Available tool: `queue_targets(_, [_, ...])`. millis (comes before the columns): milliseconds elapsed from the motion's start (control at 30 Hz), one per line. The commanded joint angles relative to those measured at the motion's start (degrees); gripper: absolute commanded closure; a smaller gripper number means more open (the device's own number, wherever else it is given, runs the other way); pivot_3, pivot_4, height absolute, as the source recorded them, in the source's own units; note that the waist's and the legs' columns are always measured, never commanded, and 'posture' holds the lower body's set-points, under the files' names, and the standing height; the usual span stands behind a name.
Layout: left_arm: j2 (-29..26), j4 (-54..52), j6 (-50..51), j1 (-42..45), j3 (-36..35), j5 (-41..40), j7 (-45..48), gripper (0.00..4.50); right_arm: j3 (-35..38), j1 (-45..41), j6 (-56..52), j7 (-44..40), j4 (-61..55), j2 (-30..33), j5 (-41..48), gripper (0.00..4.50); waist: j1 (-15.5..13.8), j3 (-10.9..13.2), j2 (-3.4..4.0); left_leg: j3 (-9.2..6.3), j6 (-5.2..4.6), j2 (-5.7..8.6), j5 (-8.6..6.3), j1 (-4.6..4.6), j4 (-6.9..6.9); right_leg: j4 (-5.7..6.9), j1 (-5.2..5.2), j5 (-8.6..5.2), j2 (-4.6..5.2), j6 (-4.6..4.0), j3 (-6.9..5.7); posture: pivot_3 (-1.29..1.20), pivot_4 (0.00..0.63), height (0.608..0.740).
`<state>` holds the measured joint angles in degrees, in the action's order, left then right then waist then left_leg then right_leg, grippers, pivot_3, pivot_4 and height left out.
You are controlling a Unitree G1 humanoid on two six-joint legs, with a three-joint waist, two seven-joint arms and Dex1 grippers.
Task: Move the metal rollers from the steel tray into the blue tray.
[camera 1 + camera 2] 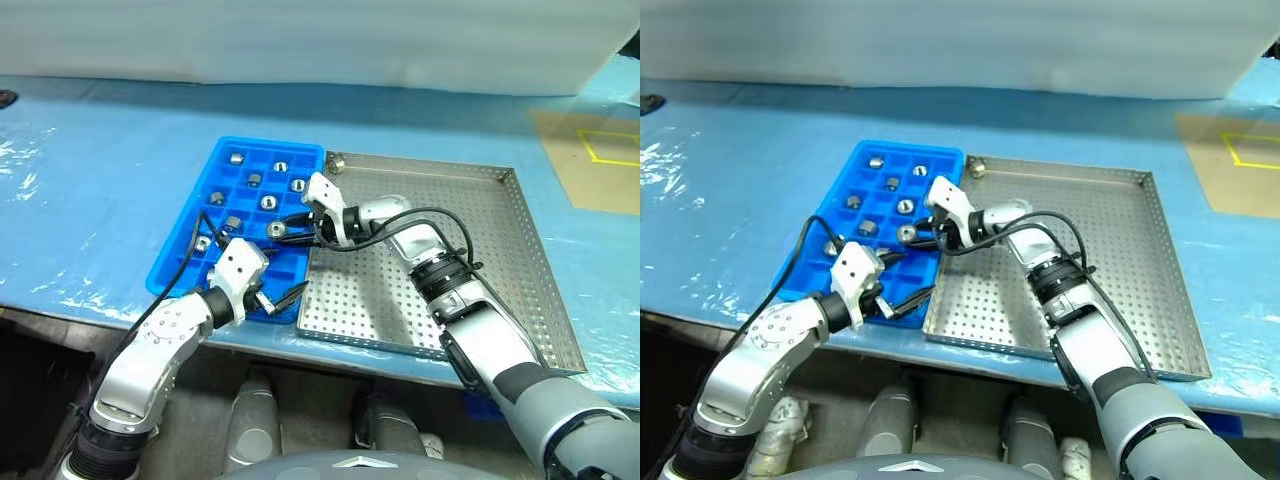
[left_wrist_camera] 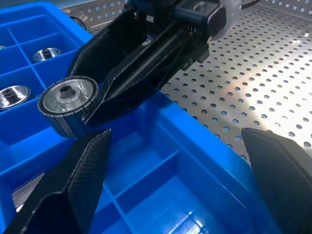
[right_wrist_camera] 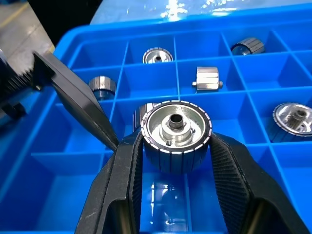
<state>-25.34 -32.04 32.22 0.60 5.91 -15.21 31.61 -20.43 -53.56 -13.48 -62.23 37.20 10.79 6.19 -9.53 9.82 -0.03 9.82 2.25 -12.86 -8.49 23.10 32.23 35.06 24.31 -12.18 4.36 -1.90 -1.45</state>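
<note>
R claw [image 3: 175, 146] clamped on a roller [image 3: 176, 132], holding it over the blue tray [image 1: 170, 262], above an empty cell. L claw [image 1: 283, 293] wide open, nothing in it, at tray's near edge, one finger tip just beside roller. Other rollers [image 1: 268, 201] sit in cells; one more at steel tray [image 1: 520, 260] far corner.

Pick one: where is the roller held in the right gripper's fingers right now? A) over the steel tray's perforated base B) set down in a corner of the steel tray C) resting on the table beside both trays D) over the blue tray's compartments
D: the right gripper is shut on a roller that hangs above the blue tray and its gridded compartments, past the steel tray.
</note>
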Motion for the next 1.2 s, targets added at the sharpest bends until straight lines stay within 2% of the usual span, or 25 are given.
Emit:
queue_targets(33, [0.27, -3.15, -0.03, -0.47, -0.52, -0.49, -1.23, 0.0, -0.16, -2.37, 4.4, -0.44, 2.21, -0.35, -2.62, 2.9, -0.51, 0.0, 0.0, 0.0, 0.0, 0.0, 0.0, 0.0, 0.0, 0.0, 0.0, 0.0, 0.0, 0.0, 0.0, 0.4, 0.15, 0.74])
queue_targets(600, [-1.24, -0.7, -0.41, 1.91, 0.06, -0.95, 0.5, 0.0, 3.75, -4.61, 8.44, 3.01, 7.95, -0.96, -5.07, 2.9, -0.61, 0.0, 0.0, -0.01, 0.03, -0.01, 0.02, -0.01, 0.04, 0.14, 0.06, 0.0, -0.01, 0.0, 0.01, 0.35, 0.15, 0.74])
queue_targets(1200, [-1.43, 1.11, -1.32, 2.44, 0.48, -0.82, 1.78, 0.0, 1.45, -2.09, 10.62, 1.6, 8.91, 3.48, -9.62, 2.9, -0.85, 0.0, 0.0, -0.01, 0.04, 0.02, 0.02, -0.01, 0.21, 0.34, 0.05, 0.0, 0.05, 0.0, 0.02, 0.31, 0.15, 0.74])
